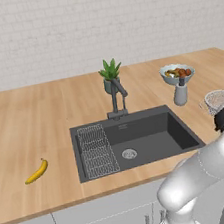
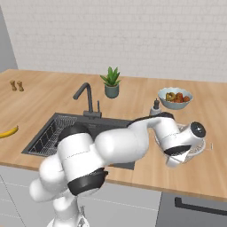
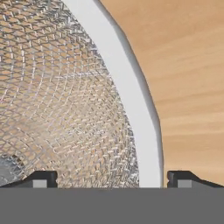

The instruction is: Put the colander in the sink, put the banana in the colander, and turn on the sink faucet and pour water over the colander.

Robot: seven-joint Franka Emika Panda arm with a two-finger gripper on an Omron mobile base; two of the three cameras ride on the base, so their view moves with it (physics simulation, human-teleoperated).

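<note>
From the left base view I see the banana (image 1: pixel 37 171) lying on the counter (image 1: pixel 36 130) left of the sink (image 1: pixel 152 133), with the colander (image 1: pixel 217 100) still on the wood to its right. From the right base view, my gripper (image 2: pixel 176 160) sits low at the colander's (image 2: pixel 195 148) near rim. In the hand view the jaws stand wide apart, one fingertip (image 3: pixel 41 179) inside the mesh, the other outside the colander's (image 3: pixel 131 96) rim. I judge step one in hand: close on that rim, then lift.
</note>
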